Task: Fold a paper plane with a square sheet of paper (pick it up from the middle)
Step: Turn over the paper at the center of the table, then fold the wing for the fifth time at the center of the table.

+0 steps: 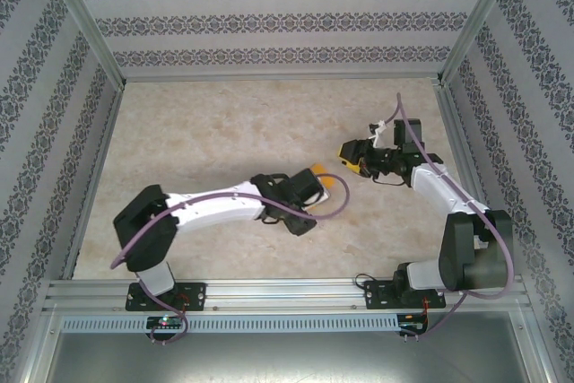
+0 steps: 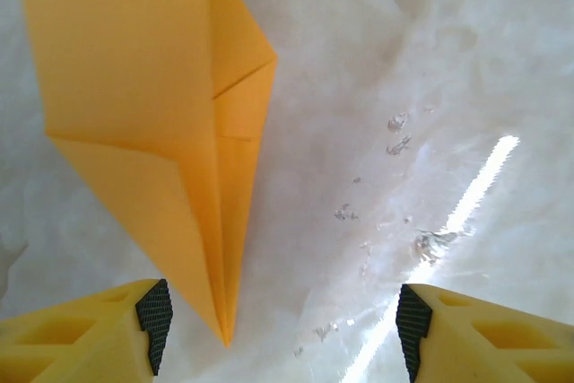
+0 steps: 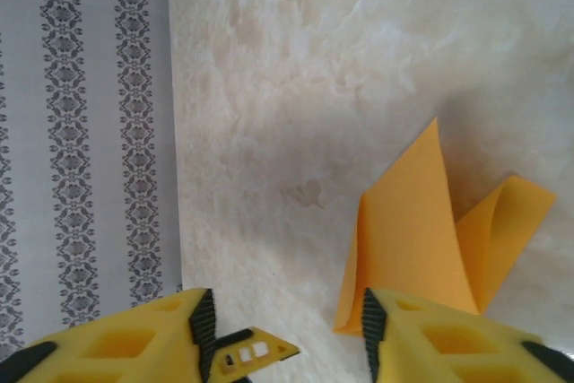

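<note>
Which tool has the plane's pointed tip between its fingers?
The left tool: the tip of the paper plane points into its open gap. The right tool has a raised fold beside one finger.

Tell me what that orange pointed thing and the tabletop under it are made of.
The paper plane looks like thin matte orange paper, with sharp creases and overlapping layers. The table seems a glossy, marble-patterned sheet or laminate, since a light streak reflects off it; real stone is possible.

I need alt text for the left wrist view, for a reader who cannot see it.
A folded orange paper plane lies on a pale marbled table, its sharp tip pointing toward the bottom edge, between two black-tipped yellow fingers. The fingers stand wide apart and hold nothing.
</note>
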You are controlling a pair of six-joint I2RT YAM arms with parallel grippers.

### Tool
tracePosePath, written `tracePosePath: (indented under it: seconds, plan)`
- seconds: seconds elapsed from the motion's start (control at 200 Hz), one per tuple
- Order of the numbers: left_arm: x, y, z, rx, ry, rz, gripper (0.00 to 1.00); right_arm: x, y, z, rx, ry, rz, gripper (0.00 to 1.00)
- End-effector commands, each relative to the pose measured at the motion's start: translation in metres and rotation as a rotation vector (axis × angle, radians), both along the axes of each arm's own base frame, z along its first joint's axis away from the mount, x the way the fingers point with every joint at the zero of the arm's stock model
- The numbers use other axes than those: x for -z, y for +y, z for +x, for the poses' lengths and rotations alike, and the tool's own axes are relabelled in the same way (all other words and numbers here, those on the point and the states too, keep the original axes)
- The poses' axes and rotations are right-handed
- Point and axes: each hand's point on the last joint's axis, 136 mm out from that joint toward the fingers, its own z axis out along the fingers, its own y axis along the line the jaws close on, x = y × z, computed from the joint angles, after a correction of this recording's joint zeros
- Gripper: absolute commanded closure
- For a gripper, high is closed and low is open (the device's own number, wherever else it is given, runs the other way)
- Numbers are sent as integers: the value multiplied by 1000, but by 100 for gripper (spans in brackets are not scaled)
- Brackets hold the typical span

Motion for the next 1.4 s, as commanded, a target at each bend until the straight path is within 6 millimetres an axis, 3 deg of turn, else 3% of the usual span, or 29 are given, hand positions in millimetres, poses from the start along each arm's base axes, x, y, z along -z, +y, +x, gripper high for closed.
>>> tracePosePath:
  seconds: [0.0,0.13,0.22,0.33,0.47,0.714,0.814,1.004,1.394]
  plan:
    - [-29,10,-2,-79,106,-162,29,0,10,-7,1,-6,-4,59]
    - [-49,48,26,-253,153,-292,28,3,35,-18,-30,-4,-30,68]
    - [-53,78,50,-397,157,-334,27,10,54,-25,-43,1,-72,73]
    - [-53,100,74,-544,187,-431,27,22,77,-34,-61,6,-156,78]
    - [-40,112,91,-668,257,-544,27,44,99,-40,-88,34,-223,83]
    - [-19,114,97,-712,298,-566,27,74,129,-40,-140,83,-267,86]
    - [-13,114,97,-705,302,-547,27,85,129,-41,-152,104,-304,88]
    - [-6,117,95,-700,307,-510,28,110,111,-50,-143,161,-366,89]
    - [2,102,91,-675,395,-553,28,137,94,-63,-131,211,-365,91]
